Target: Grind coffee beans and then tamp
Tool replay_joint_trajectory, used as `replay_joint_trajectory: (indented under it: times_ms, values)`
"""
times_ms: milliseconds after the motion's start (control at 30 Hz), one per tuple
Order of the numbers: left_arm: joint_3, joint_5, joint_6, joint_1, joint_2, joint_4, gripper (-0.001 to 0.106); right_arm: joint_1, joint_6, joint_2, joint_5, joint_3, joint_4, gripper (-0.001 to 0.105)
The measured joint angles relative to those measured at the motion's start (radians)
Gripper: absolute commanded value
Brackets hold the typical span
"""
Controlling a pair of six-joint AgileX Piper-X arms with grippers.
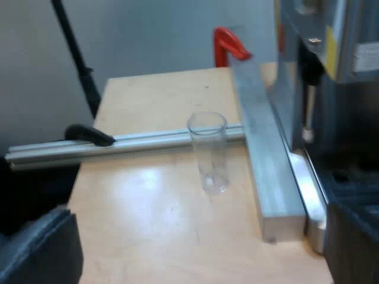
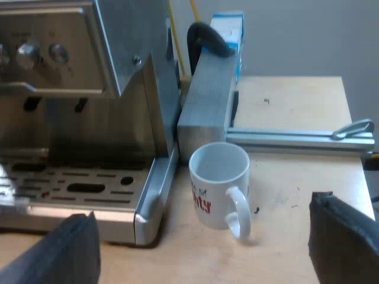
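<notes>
Left hand (image 1: 195, 254) before upright measuring glass (image 1: 208, 151)

Open bench (image 1: 148, 201) on the glass's (image 1: 207, 151) side away from the machine (image 1: 331, 59). Blocked along the machine's side by a metal bar (image 1: 266, 165), with a cross rail (image 1: 118, 145) by the glass. Mug (image 2: 219, 186) just beside the machine's tray (image 2: 83, 189) corner; bare bench beyond its handle.

Jaws are black, blunt-edged, seemingly matte rubber

We work in soft, even light. A pale glare lies on the wooden table (image 1: 148, 198) beside the measuring glass (image 1: 208, 151); the steel of the espresso machine (image 2: 59, 59) reflects dully, and the mug (image 2: 218, 184) casts a faint shadow.
</notes>
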Motion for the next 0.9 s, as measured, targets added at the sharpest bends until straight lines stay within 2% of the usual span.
replay_joint_trajectory:
  times_ms: [233,500,733,900]
  values:
    - [0.103,-0.023,-0.002,0.0,0.002,-0.101,0.084,0.0,0.035,0.002,0.0,0.09,-0.089,0.072]
    - [0.211,-0.023,-0.002,0.0,0.002,-0.122,0.084,0.0,0.037,0.002,0.0,0.191,-0.104,0.072]
    - [0.281,-0.023,-0.002,0.0,0.002,-0.132,0.084,0.0,0.037,0.002,0.0,0.269,-0.104,0.072]
    - [0.286,-0.023,-0.002,0.0,0.002,-0.139,0.084,0.0,0.037,0.002,0.0,0.305,-0.104,0.072]
